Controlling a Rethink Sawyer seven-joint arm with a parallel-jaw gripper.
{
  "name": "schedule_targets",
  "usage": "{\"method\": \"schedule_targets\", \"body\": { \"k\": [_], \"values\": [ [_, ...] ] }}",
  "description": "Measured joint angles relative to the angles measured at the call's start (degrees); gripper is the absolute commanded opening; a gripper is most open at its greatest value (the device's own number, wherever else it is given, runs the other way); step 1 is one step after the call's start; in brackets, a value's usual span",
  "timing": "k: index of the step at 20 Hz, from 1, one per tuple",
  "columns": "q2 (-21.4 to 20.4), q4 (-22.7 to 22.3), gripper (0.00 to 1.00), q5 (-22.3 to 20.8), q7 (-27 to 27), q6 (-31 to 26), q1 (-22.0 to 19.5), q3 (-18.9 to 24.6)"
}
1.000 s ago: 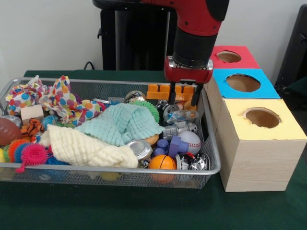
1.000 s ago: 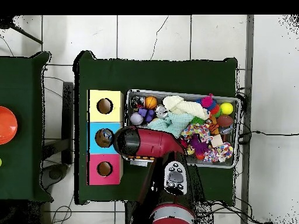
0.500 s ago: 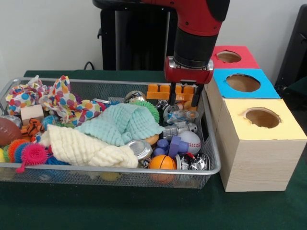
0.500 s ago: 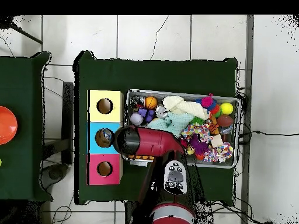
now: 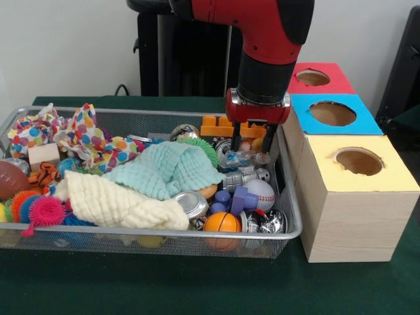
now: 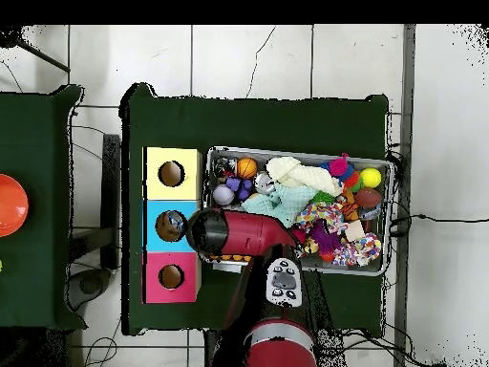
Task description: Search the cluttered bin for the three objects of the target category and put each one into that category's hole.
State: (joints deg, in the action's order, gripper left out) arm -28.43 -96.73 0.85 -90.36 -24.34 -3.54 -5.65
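Note:
My gripper (image 5: 251,149) hangs open over the right end of the wire bin (image 5: 131,232), its fingers (image 5: 234,139) dipping just above a crushed clear plastic bottle (image 5: 248,159). It holds nothing. Beneath and in front lie a baseball (image 5: 262,192), a small basketball (image 5: 222,222), a purple plastic toy (image 5: 236,199) and a dented can (image 5: 191,203). To the right stand three boxes with round holes: red (image 5: 314,77), blue (image 5: 333,113) and yellow (image 5: 359,161). In the overhead view the red arm (image 6: 234,234) hides the gripper, beside the blue box (image 6: 170,226).
A mint cloth (image 5: 167,168) and a cream cloth (image 5: 118,201) cover the bin's middle. Polka-dot fabric (image 5: 88,134), spiky balls (image 5: 39,210) and a football (image 5: 9,178) fill its left end. An orange block (image 5: 226,125) sits against the far wall behind the gripper.
The gripper has sunk a little lower into the bin's right end, toward the plastic bottle, still open. The bin's contents have not shifted.

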Motion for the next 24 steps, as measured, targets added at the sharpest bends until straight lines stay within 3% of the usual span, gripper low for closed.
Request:
{"method": "schedule_targets", "body": {
  "k": [24],
  "values": [
    [0.29, 0.04, 1.0, 0.05, 0.0, 0.78, 0.0, 0.17]
  ]
}}
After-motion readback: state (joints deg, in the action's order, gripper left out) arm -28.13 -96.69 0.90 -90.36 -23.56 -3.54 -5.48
